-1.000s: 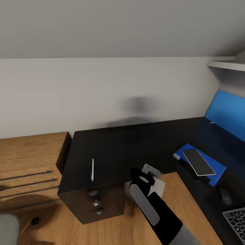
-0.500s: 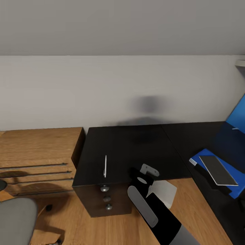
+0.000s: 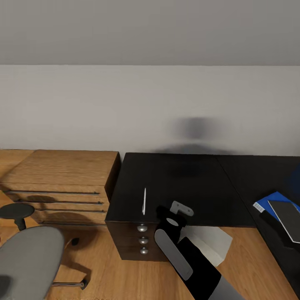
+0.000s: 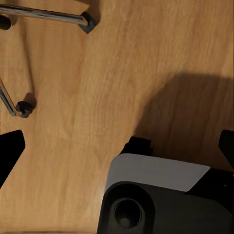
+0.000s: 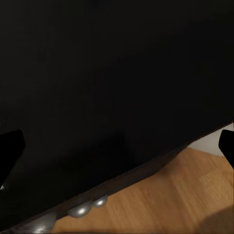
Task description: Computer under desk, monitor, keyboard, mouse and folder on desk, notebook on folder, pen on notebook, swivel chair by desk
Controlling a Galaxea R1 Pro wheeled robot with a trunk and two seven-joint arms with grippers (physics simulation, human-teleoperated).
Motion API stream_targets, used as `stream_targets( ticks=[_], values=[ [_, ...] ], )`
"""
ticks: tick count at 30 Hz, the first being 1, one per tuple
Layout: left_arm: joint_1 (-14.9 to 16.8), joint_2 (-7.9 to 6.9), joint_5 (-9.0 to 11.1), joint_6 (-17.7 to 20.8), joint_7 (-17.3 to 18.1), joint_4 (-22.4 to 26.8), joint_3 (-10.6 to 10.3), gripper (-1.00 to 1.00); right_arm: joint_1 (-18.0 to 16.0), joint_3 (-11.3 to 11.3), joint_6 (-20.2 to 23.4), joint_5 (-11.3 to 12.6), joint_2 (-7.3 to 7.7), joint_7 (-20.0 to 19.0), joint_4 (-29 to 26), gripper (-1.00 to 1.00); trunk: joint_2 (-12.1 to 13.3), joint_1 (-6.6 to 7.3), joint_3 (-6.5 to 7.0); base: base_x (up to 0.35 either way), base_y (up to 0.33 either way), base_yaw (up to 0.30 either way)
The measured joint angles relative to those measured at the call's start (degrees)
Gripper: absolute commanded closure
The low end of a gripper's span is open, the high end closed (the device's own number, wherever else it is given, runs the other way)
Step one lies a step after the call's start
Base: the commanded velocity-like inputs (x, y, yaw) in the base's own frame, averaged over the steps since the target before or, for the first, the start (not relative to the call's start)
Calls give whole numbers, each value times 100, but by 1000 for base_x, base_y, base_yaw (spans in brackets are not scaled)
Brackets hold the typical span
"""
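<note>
White pen (image 3: pixel 144 201) lies flat on the glossy black desk (image 3: pixel 183 183) top, close to its front edge near the left corner, long axis running front to back, nothing touching it. Right below that edge, a dark cabinet (image 3: pixel 129 241) with 3 round silver knobs (image 3: pixel 143 239) in a vertical row sits under the desk. Blue folder (image 3: pixel 273 204) lies on the desk's right wing at the head view's right border, with the grey notebook (image 3: pixel 287 214) stacked on top of it, both cut off by the border. Light grey computer (image 3: pixel 210 243) tower stands on the wood floor (image 3: pixel 104 271) under the desk, right of the cabinet, partly hidden by the right arm. Right gripper (image 3: pixel 180 210) hovers above the desk's front edge, just right of the pen, not touching it; in the right wrist view the 2 fingertips (image 5: pixel 10 146) sit at opposite borders, so the jaws are spread wide with nothing between them, over black desk top and knobs (image 5: pixel 90 207). Left gripper (image 4: pixel 117 146) is likewise spread wide and empty, pointing down at wood floor (image 4: pixel 73 122) beside the chrome legs and casters (image 4: pixel 88 22) of the swivel chair (image 3: pixel 27 260). The chair's grey seat and 1 black armrest (image 3: pixel 16 211) stand at the head view's lower left, in front of a wooden drawer chest (image 3: pixel 62 183) that butts against the desk's left end.
</note>
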State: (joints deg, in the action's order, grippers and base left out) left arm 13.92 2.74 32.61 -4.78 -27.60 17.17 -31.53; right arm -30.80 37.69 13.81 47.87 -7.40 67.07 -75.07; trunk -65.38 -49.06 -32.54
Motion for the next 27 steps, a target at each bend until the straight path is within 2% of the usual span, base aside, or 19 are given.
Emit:
stream_targets(
  ticks=[17,23,27],
  values=[
    [0,0,7,0,0,0,0,-100,0,264,0,0,0,0,0,-100,0,0,-76,0,0,255],
    [0,6,8,-3,0,-3,-6,-100,0,295,0,-6,0,0,2,-100,0,0,-103,0,0,252],
    [1,8,9,-4,1,-13,-8,-100,1,356,3,-10,2,-4,0,-100,0,0,-115,0,0,132]
  ],
)
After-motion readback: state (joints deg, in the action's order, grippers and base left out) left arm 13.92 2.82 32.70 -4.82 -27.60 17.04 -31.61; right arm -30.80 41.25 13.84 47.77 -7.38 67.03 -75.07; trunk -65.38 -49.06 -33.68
